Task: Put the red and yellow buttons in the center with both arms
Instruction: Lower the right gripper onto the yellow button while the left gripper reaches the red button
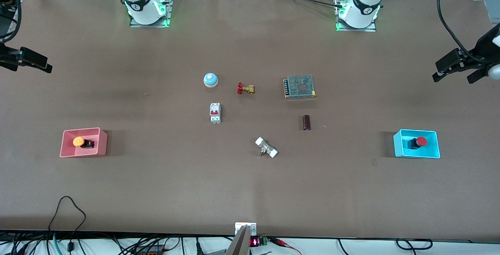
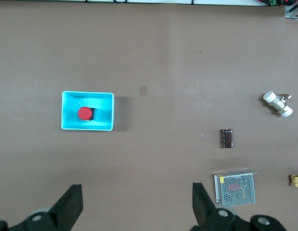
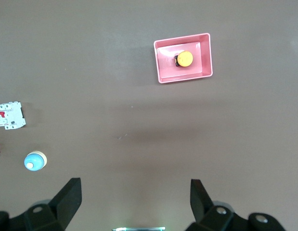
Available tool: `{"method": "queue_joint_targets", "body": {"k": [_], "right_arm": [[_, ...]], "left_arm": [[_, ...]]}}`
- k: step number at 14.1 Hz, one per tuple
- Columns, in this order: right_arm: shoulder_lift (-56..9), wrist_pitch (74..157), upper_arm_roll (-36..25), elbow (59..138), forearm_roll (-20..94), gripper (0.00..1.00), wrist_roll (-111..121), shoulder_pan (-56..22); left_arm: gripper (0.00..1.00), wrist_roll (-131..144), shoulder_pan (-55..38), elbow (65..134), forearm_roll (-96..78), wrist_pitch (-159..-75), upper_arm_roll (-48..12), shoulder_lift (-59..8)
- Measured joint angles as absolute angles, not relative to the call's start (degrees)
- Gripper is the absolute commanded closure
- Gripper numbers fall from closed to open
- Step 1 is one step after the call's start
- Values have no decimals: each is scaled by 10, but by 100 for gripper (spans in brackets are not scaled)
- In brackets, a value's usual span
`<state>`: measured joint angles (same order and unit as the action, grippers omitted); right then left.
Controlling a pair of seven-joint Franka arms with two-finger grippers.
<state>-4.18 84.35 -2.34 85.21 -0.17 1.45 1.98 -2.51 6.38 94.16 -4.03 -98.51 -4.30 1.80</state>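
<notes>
The orange-yellow button (image 1: 79,141) lies in a pink tray (image 1: 102,141) at the right arm's end of the table. The red button (image 1: 420,141) lies in a cyan tray (image 1: 398,143) at the left arm's end. The bare brown center (image 1: 254,118) lies between scattered parts. My right gripper (image 1: 39,63) hangs over the table edge at its own end, open and empty (image 3: 134,197); its wrist view shows the yellow button (image 3: 185,58). My left gripper (image 1: 453,76) hangs over its own end, open and empty (image 2: 136,202); its wrist view shows the red button (image 2: 84,113).
Around the middle lie a pale blue dome (image 1: 210,79), a brass valve with a red handwheel (image 1: 245,88), a white circuit breaker (image 1: 215,113), a mesh-covered power supply (image 1: 299,86), a dark cylinder (image 1: 306,122) and a white-ended fitting (image 1: 266,147).
</notes>
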Motion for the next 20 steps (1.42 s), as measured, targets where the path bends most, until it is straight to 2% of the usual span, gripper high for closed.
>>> {"method": "queue_joint_targets", "body": {"k": [7,9,15,20], "right_arm": [[-38,844,-23,874,-2,0,19,21],[-52,869,-25,882,-6,0,19,27],[-202,1035,-26,890,-8,0,27,73],[-299,1147,-23,871,-22,0,28,71]], "left_arm": [[0,-32,83,941,-45,-986,-39,18],[0,-41,96,941,-54,-986,-37,18],[0,-46,114,945,-55,-1002,-37,2],[0,-132,173,949,-55,-1083,-34,-91]]}}
